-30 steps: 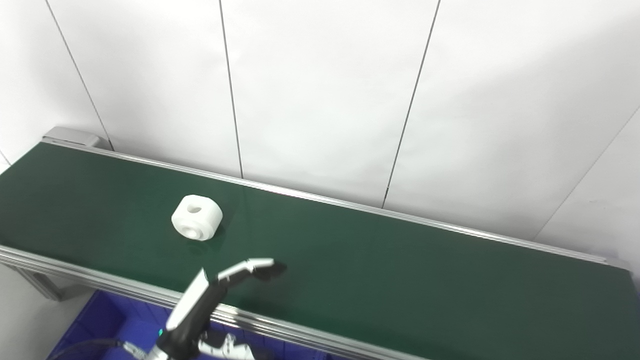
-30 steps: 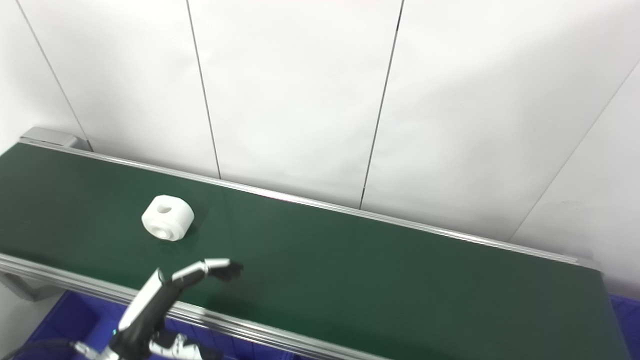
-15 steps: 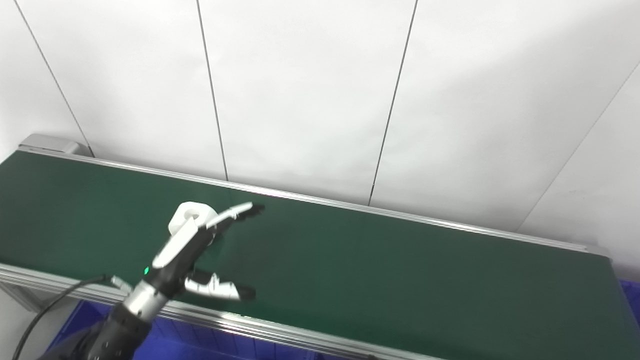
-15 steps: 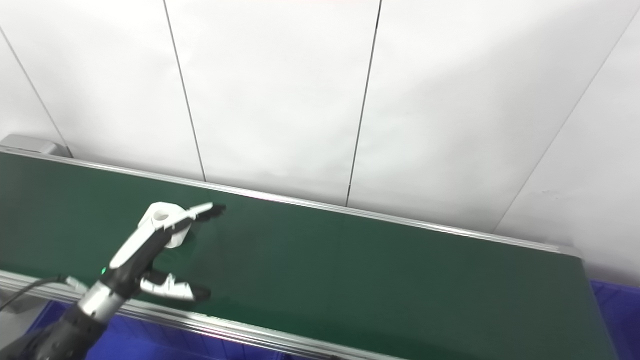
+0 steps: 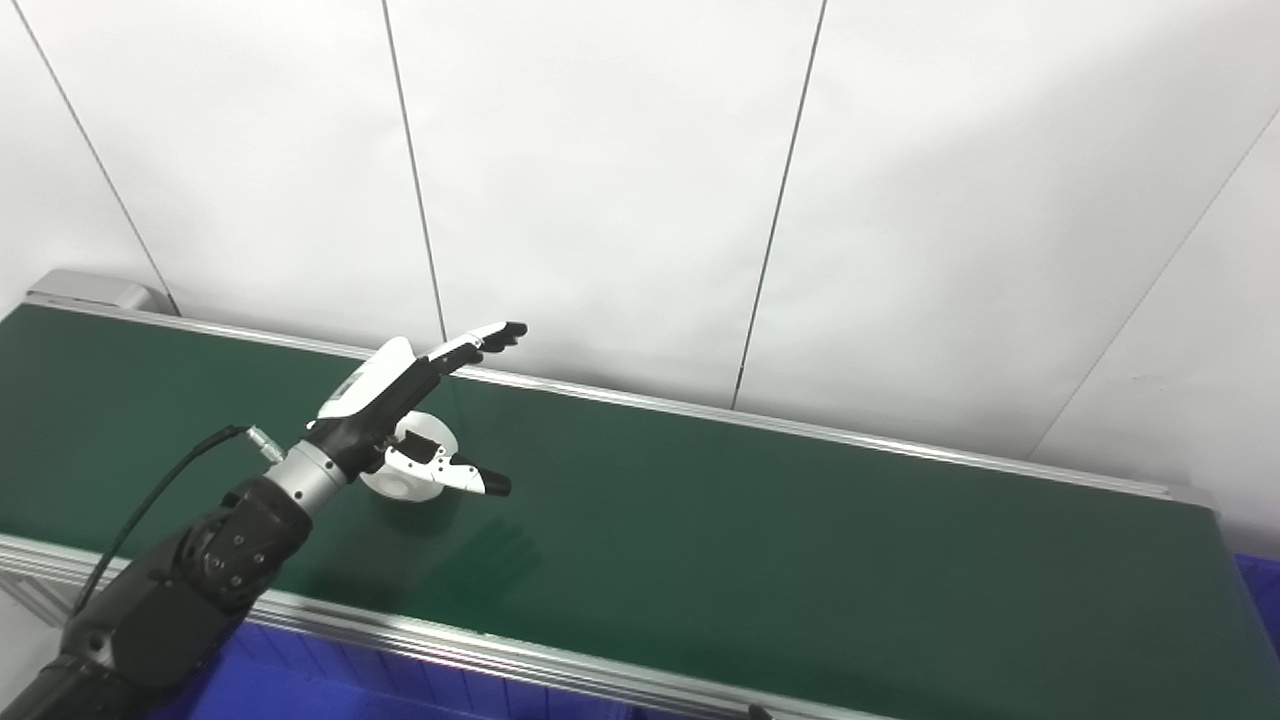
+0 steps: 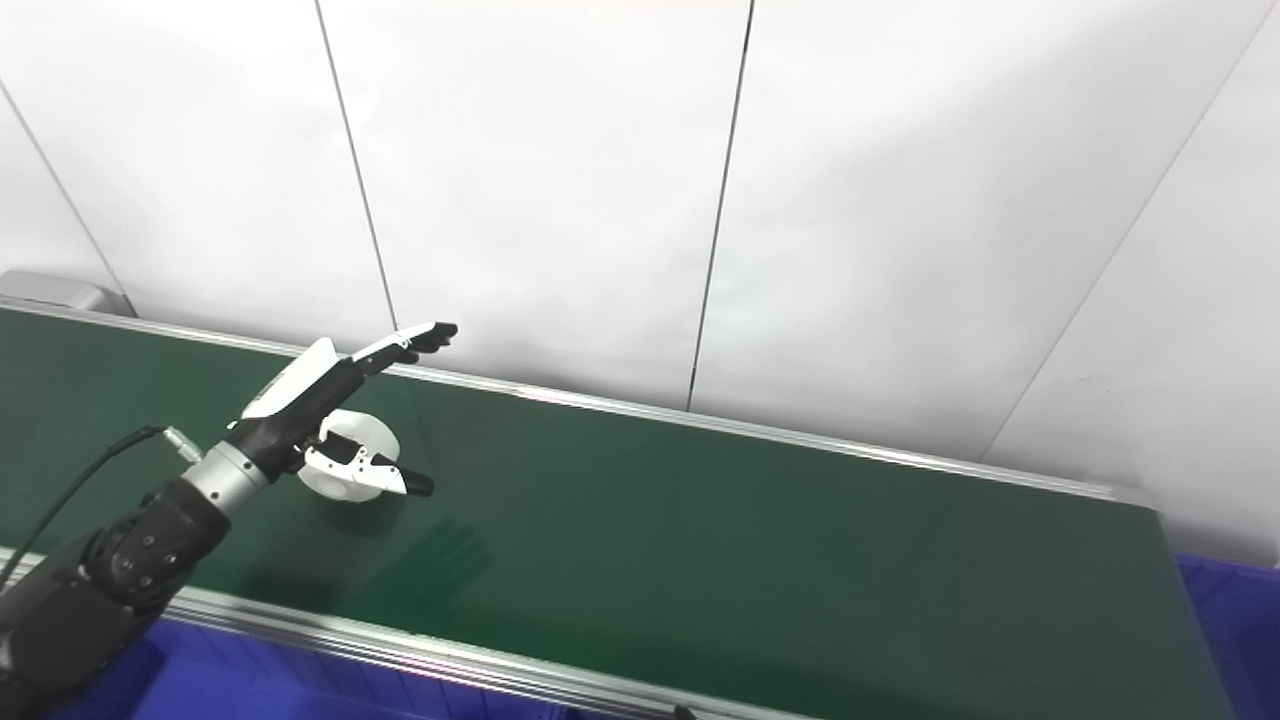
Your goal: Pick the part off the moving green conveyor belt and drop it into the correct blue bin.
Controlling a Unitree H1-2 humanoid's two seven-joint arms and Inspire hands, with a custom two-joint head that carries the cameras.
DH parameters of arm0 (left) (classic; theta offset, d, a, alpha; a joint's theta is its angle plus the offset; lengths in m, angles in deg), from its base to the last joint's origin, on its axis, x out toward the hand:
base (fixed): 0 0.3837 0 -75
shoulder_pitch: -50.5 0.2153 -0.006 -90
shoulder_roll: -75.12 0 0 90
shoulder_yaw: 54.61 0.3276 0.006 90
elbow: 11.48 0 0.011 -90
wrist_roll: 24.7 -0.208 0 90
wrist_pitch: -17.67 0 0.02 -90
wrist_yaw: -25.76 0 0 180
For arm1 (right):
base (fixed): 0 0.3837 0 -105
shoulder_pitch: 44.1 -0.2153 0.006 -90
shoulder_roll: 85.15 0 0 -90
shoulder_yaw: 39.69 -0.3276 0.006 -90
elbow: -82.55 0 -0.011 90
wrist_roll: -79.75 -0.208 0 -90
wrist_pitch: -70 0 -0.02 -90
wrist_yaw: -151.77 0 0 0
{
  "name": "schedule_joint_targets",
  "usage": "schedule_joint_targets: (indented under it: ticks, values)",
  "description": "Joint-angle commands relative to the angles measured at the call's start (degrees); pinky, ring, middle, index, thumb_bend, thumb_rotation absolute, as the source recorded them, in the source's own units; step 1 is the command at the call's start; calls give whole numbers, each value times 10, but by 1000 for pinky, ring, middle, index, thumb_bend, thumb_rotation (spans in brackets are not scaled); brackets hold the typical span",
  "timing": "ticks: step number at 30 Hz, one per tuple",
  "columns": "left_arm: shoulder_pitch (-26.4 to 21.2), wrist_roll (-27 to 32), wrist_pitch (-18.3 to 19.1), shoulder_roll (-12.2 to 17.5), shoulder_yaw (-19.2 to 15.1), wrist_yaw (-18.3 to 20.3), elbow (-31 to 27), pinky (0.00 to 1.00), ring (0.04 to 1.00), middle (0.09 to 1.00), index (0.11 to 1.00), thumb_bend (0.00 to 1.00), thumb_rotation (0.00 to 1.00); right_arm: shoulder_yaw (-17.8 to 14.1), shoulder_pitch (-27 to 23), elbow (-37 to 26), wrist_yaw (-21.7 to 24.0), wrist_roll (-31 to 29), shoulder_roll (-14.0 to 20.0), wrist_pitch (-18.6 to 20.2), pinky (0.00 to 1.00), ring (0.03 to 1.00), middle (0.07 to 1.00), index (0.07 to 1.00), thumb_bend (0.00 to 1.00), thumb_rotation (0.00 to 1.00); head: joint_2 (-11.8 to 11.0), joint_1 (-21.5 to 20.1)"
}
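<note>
Fingers [image 5: 470,344] of left hand [image 5: 395,400] spread apart, grasping nothing, above white round part [image 5: 415,470] with hollow centre on green conveyor belt [image 5: 750,530].

Left hand [image 6: 330,420] spread above white part [image 6: 350,470] on green belt [image 6: 700,530].

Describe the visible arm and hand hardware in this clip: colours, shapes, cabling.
Only the left arm shows. Its forearm is dark grey with round bolted fittings, ending in a silver metal wrist cuff. The left hand has a white back and black fingertips. A thin black cable loops to a small connector near the wrist.
</note>
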Motion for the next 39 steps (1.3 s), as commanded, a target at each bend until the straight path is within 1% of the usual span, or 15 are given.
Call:
schedule_joint_targets:
  ticks: [1, 4, 8, 9, 12, 16, 18, 24, 29, 31, 34, 37, 38, 39]
  values:
    - [-34, -15, 5, -1, -16, 13, 8, 836, 886, 904, 917, 825, 424, 0, -4, -9, 1, -8, -1, -31, 753, 899, 962, 1000, 893, 449, -1, 1]
    - [-48, -37, 29, -12, -22, 28, 26, 827, 884, 907, 920, 852, 389, 0, -7, -9, 2, -7, 2, -32, 749, 896, 961, 1000, 888, 451, 2, 6]
    - [-68, -69, 61, -20, -20, 51, 46, 824, 888, 919, 934, 879, 349, -3, -9, -8, 2, -11, 3, -39, 751, 900, 969, 1000, 880, 443, 7, 13]
    - [-72, -75, 70, -21, -20, 59, 48, 831, 896, 928, 943, 916, 299, -3, -9, -9, 4, -13, 3, -39, 751, 898, 966, 1000, 876, 440, 8, 17]
    - [-81, -93, 95, -24, -17, 76, 53, 825, 909, 944, 957, 966, 244, -3, -10, -9, 9, -23, 4, -43, 773, 903, 964, 1000, 862, 424, 11, 21]
    - [-88, -109, 129, -26, -13, 105, 52, 829, 920, 951, 966, 991, 207, -4, -12, -6, 13, -35, 6, -53, 795, 912, 966, 1000, 855, 422, 14, 30]
    - [-91, -118, 131, -24, -12, 112, 59, 849, 927, 950, 967, 988, 186, -4, -12, -7, 15, -37, 7, -53, 800, 910, 959, 1000, 849, 424, 15, 33]
    - [-96, -153, 135, -18, -4, 116, 72, 884, 944, 953, 965, 985, 180, -4, -11, -11, 20, -40, 9, -51, 802, 913, 961, 1000, 841, 442, 17, 35]
    - [-103, -183, 132, -13, 7, 122, 82, 959, 953, 949, 964, 995, 167, -6, -7, -19, 24, -44, 9, -48, 799, 915, 962, 1000, 831, 432, 24, 42]
    - [-103, -193, 145, -12, 11, 134, 79, 966, 951, 948, 966, 997, 170, -7, -5, -22, 28, -49, 10, -47, 800, 915, 965, 1000, 829, 429, 25, 42]
    - [-98, -206, 160, -15, 14, 140, 76, 952, 932, 933, 950, 1000, 132, -7, -3, -26, 31, -51, 11, -44, 806, 920, 968, 1000, 828, 442, 27, 43]
    - [-92, -218, 187, -21, 17, 145, 70, 915, 920, 917, 927, 919, 26, -8, 0, -30, 36, -57, 12, -45, 806, 918, 967, 1000, 825, 441, 30, 42]
    - [-89, -219, 190, -23, 16, 141, 70, 781, 851, 876, 889, 836, 6, -9, 1, -30, 36, -57, 12, -46, 807, 916, 965, 1000, 826, 444, 30, 42]
    - [-86, -222, 187, -26, 15, 129, 73, 762, 839, 869, 883, 826, 5, -9, 2, -31, 36, -56, 11, -46, 808, 915, 964, 1000, 827, 445, 32, 42]
